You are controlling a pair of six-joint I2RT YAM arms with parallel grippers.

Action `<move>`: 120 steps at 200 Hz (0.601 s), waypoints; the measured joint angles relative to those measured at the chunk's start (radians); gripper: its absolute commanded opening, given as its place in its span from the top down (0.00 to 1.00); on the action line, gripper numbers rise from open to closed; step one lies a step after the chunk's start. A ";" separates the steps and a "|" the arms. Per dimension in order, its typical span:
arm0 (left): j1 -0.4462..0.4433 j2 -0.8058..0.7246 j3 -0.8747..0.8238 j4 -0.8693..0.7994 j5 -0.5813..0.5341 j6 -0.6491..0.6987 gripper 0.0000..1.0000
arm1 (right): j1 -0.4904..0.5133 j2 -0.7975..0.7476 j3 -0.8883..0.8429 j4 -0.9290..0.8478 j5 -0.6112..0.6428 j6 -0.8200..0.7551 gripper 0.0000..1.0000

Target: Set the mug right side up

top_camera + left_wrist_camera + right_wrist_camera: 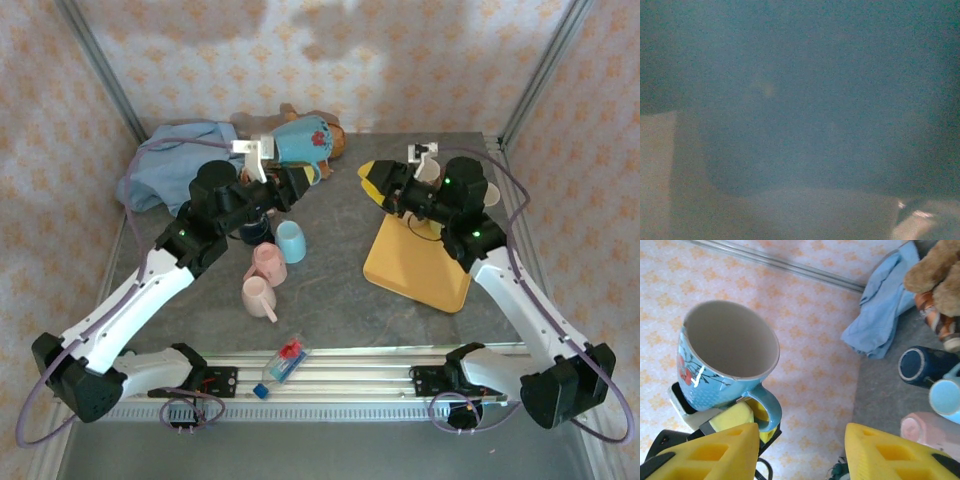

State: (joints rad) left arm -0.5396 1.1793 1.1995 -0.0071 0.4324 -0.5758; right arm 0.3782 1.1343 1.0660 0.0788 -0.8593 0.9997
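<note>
I am looking past my right gripper (801, 435), whose yellow honeycombed fingers (710, 452) are standing apart at the bottom edge with nothing between them. Up on the left, a blue ceramic mug with red flowers (715, 375) is hanging in front of the pink patterned wall (815, 330), its cream mouth facing my camera and its handle pointing down and to the right. The left gripper (732, 419) is pinching it from below, white and yellow pads pressing in beside the handle. On the right, the grey table (880, 395) is carrying a crumpled light blue cloth (882, 310), a brown plush toy (935, 275), a dark navy mug (922, 365) standing upside down, a pale blue cup (946, 400) and a pink mug (920, 431).
</note>
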 measured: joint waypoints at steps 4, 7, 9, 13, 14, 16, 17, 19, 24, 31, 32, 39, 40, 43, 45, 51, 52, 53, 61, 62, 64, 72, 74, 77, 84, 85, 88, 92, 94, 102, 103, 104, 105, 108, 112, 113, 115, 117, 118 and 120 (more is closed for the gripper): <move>0.005 0.008 0.005 0.011 0.010 -0.002 1.00 | 0.006 0.006 0.000 0.016 0.001 0.005 0.53; 0.008 0.015 0.010 0.020 0.017 -0.003 1.00 | 0.009 0.009 0.000 0.024 0.002 0.009 0.53; 0.010 0.019 0.012 0.026 0.020 -0.003 1.00 | 0.012 0.013 0.000 0.035 0.002 0.013 0.53; 0.013 0.027 0.017 0.036 0.031 -0.006 1.00 | 0.017 0.018 0.000 0.048 0.002 0.017 0.53; 0.013 0.029 0.018 0.038 0.032 -0.007 1.00 | 0.018 0.020 0.000 0.054 0.002 0.021 0.53; 0.014 0.035 0.021 0.045 0.036 -0.007 1.00 | 0.021 0.023 0.000 0.063 0.002 0.023 0.53; 0.016 0.038 0.023 0.046 0.037 -0.008 1.00 | 0.021 0.023 0.000 0.063 0.002 0.023 0.53; 0.017 0.041 0.025 0.050 0.042 -0.010 1.00 | 0.024 0.026 0.000 0.072 0.002 0.025 0.54; 0.018 0.054 0.032 0.063 0.053 -0.014 1.00 | 0.029 0.032 0.000 0.090 0.003 0.033 0.54; 0.019 0.068 0.040 0.079 0.063 -0.022 1.00 | 0.035 0.039 0.000 0.114 0.005 0.041 0.54; 0.020 0.069 0.042 0.081 0.064 -0.023 1.00 | 0.037 0.040 0.000 0.120 0.005 0.042 0.54; 0.024 0.084 0.050 0.094 0.076 -0.030 1.00 | 0.041 0.044 0.000 0.142 0.007 0.049 0.55; 0.024 0.087 0.052 0.095 0.079 -0.032 1.00 | 0.042 0.045 0.000 0.147 0.007 0.051 0.55; 0.024 0.093 0.057 0.101 0.083 -0.035 1.00 | 0.043 0.047 0.000 0.155 0.008 0.055 0.55; 0.024 0.096 0.059 0.103 0.086 -0.037 1.00 | 0.045 0.047 0.000 0.159 0.010 0.055 0.55; 0.026 0.108 0.068 0.111 0.093 -0.045 1.00 | 0.047 0.048 0.000 0.177 0.014 0.062 0.55; 0.026 0.109 0.069 0.111 0.093 -0.045 1.00 | 0.047 0.048 0.000 0.179 0.015 0.062 0.55; 0.026 0.111 0.071 0.112 0.094 -0.045 1.00 | 0.048 0.049 0.000 0.182 0.016 0.063 0.55; 0.026 0.124 0.084 0.120 0.104 -0.053 1.00 | 0.048 0.049 0.000 0.204 0.025 0.068 0.55; 0.026 0.126 0.085 0.121 0.105 -0.053 1.00 | 0.048 0.049 0.000 0.206 0.025 0.068 0.55; 0.026 0.130 0.089 0.124 0.108 -0.055 1.00 | 0.049 0.049 0.000 0.211 0.026 0.068 0.55; 0.029 0.140 0.100 0.130 0.114 -0.057 1.00 | 0.048 0.049 0.000 0.229 0.033 0.074 0.55; 0.029 0.142 0.102 0.131 0.117 -0.058 1.00 | 0.048 0.049 0.000 0.235 0.034 0.075 0.55; 0.029 0.145 0.106 0.133 0.119 -0.060 1.00 | 0.048 0.049 0.000 0.241 0.036 0.077 0.55; 0.031 0.151 0.115 0.133 0.125 -0.063 1.00 | 0.048 0.053 0.000 0.260 0.042 0.083 0.55; 0.031 0.151 0.116 0.133 0.125 -0.063 1.00 | 0.048 0.054 0.000 0.262 0.042 0.083 0.55; 0.032 0.153 0.120 0.134 0.128 -0.064 1.00 | 0.048 0.055 0.000 0.271 0.044 0.087 0.55; 0.032 0.155 0.124 0.134 0.130 -0.068 1.00 | 0.048 0.059 0.000 0.280 0.047 0.090 0.55; 0.032 0.156 0.126 0.134 0.132 -0.069 1.00 | 0.048 0.061 0.000 0.285 0.048 0.091 0.55; 0.036 0.159 0.133 0.140 0.137 -0.076 1.00 | 0.048 0.069 0.000 0.303 0.051 0.100 0.55; 0.036 0.159 0.134 0.140 0.137 -0.077 1.00 | 0.049 0.070 0.000 0.307 0.052 0.102 0.55; 0.036 0.159 0.135 0.141 0.138 -0.078 1.00 | 0.049 0.071 0.000 0.309 0.052 0.104 0.55; 0.036 0.160 0.135 0.141 0.138 -0.079 1.00 | 0.049 0.072 0.000 0.311 0.052 0.105 0.55; 0.037 0.161 0.137 0.145 0.139 -0.079 1.00 | 0.049 0.076 0.000 0.317 0.053 0.105 0.55; 0.037 0.164 0.140 0.149 0.140 -0.082 1.00 | 0.049 0.081 0.000 0.328 0.056 0.113 0.55; 0.037 0.164 0.140 0.149 0.140 -0.082 1.00 | 0.049 0.081 0.000 0.328 0.056 0.113 0.55; 0.039 0.164 0.142 0.151 0.140 -0.084 1.00 | 0.049 0.084 0.000 0.332 0.057 0.113 0.55; 0.039 0.166 0.143 0.154 0.141 -0.087 1.00 | 0.049 0.086 0.000 0.337 0.058 0.118 0.55; 0.039 0.166 0.144 0.154 0.141 -0.088 1.00 | 0.049 0.087 0.000 0.339 0.059 0.120 0.55; 0.039 0.166 0.144 0.155 0.141 -0.089 1.00 | 0.049 0.089 0.000 0.343 0.060 0.121 0.55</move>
State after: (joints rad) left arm -0.5011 1.3457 1.3437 0.1482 0.5732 -0.6647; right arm 0.4271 1.2232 1.0660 0.4217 -0.7994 1.1206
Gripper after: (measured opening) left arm 0.174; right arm 0.453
